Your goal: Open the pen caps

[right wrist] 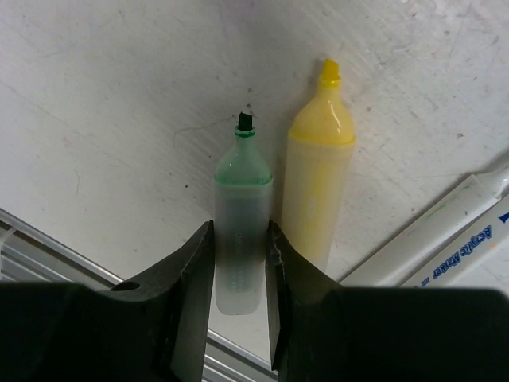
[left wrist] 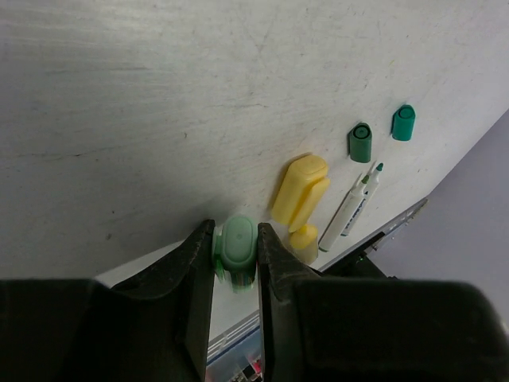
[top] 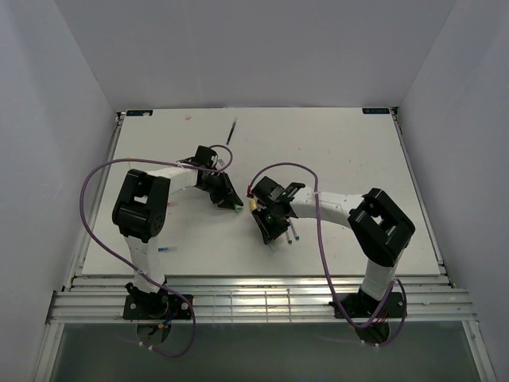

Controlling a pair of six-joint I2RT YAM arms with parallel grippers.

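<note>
My left gripper (left wrist: 236, 248) is shut on a pale green cap (left wrist: 237, 243), held just above the table; in the top view it (top: 236, 208) shows at the fingertips. A yellow cap (left wrist: 301, 189) and two dark teal caps (left wrist: 360, 142) (left wrist: 403, 122) lie loose on the table beyond it. My right gripper (right wrist: 238, 235) is shut on the barrel of a green highlighter (right wrist: 242, 199), which has no cap and a bare dark tip. A yellow highlighter (right wrist: 318, 179), also uncapped, lies right beside it. In the top view the right gripper (top: 269, 221) is at table centre.
A white marker with a bare green tip (left wrist: 350, 208) lies near the yellow cap. White pen bodies (right wrist: 465, 235) lie right of the yellow highlighter. A dark pen (top: 231, 131) lies at the back, a blue one (top: 165, 250) by the left arm. The table's near rail (top: 254, 280) is close.
</note>
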